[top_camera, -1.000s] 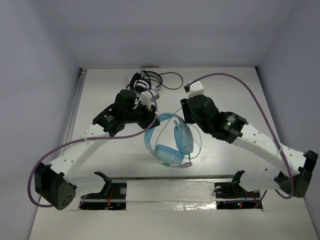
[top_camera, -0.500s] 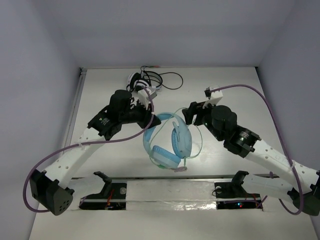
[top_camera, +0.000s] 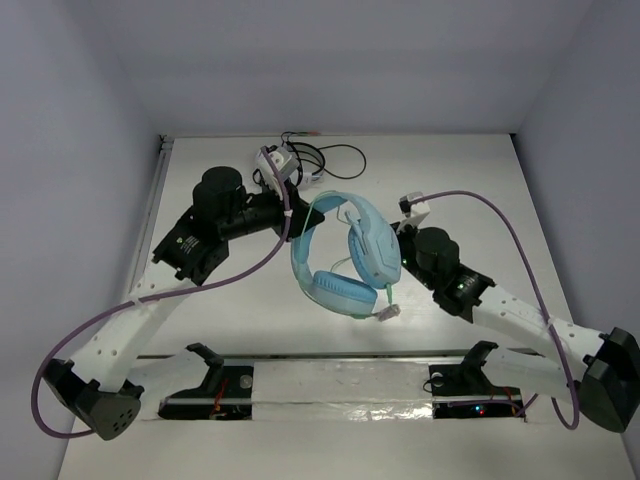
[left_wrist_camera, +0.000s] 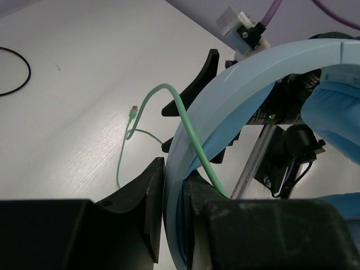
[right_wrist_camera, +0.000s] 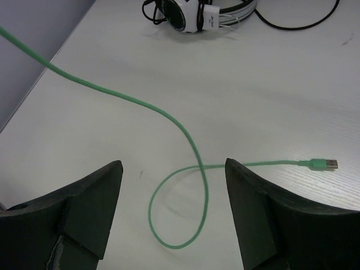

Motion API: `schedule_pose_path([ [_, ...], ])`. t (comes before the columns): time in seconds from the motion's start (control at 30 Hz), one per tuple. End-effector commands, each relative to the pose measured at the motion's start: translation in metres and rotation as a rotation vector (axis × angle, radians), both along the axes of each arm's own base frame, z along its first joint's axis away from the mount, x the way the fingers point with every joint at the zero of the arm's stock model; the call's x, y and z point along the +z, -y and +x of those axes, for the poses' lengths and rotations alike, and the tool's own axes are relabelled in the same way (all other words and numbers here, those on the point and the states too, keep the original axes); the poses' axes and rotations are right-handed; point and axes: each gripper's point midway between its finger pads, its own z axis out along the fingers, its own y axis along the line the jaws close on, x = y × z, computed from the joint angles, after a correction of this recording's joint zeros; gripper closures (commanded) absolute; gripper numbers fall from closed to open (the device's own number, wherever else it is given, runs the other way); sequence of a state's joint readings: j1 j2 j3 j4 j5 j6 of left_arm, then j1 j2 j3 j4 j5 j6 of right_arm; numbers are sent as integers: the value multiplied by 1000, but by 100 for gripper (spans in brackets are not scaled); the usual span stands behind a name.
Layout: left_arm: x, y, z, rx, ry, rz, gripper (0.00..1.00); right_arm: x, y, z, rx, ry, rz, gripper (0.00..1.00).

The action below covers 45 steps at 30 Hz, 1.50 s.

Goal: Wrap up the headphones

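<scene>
The light blue headphones [top_camera: 345, 250] hang off the table, held by their wide band [left_wrist_camera: 253, 73]. My left gripper [top_camera: 297, 222] is shut on that band; in the left wrist view the band stands clamped between the jaws of the gripper [left_wrist_camera: 173, 169]. A padded blue ear cup [left_wrist_camera: 337, 112] shows at the right. The thin pale-green cable [right_wrist_camera: 191, 146] drops from the headphones, loops on the table and ends in a plug [right_wrist_camera: 325, 164]. My right gripper [right_wrist_camera: 173, 185] is open and empty above the loop, mostly hidden behind an ear cup in the top view [top_camera: 398, 255].
The smaller black-and-white headphones [top_camera: 280, 162] [right_wrist_camera: 194, 11] lie at the far side with their black cable [top_camera: 340, 155], ahead of the right gripper. A rail with two black stands [top_camera: 215, 365] [top_camera: 470, 360] runs along the near edge. Walls close in the table.
My left gripper has lifted the headphones and drawn them up and away. My right arm has come down beside the ear cup.
</scene>
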State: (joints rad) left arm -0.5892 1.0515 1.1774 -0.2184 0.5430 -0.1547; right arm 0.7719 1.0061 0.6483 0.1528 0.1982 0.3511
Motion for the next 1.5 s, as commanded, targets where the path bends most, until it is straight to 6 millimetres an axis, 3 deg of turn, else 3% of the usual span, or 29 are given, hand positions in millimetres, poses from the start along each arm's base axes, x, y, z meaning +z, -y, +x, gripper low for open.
schedule_pose_path([
  [0.0,52,-3,-1,31,73,-96,100,15,-6,12,14,66,108,21],
  [0.2,56,-10,5,90,46,-54,100,-17,-16,28,59,8,105,21],
  [0.33,53,-11,5,93,24,-38,100,-28,-42,29,157,-19,138,22],
  [0.5,39,-10,3,82,-10,-13,100,-8,-64,33,236,38,235,26],
  [0.6,40,-11,3,88,-9,-9,100,-4,-75,39,265,39,251,44],
  [0.63,41,-12,4,97,-6,-9,100,-1,-75,42,254,45,259,75],
  [0.7,37,-13,5,100,-10,10,100,2,-68,47,200,49,269,96],
  [0.73,33,-15,6,114,-17,19,100,4,-61,50,158,53,265,100],
  [0.87,13,-17,11,135,-47,62,100,22,-5,74,-157,94,240,100],
  [0.9,10,-18,11,141,-52,68,100,34,11,72,-206,111,258,100],
  [1.0,-1,-22,16,168,-64,98,100,41,40,67,-320,124,253,100],
  [1.07,-9,-22,18,172,-80,118,100,60,63,63,-398,165,263,100],
  [1.13,-12,-22,20,181,-85,128,100,72,74,57,-424,188,248,100],
  [1.27,-6,-17,22,163,-74,109,100,76,91,53,-468,195,220,100],
  [1.37,-5,-19,27,188,-75,120,100,69,97,49,-474,186,212,100],
  [1.47,6,-12,21,136,-54,75,100,50,88,47,-435,139,205,100],
])
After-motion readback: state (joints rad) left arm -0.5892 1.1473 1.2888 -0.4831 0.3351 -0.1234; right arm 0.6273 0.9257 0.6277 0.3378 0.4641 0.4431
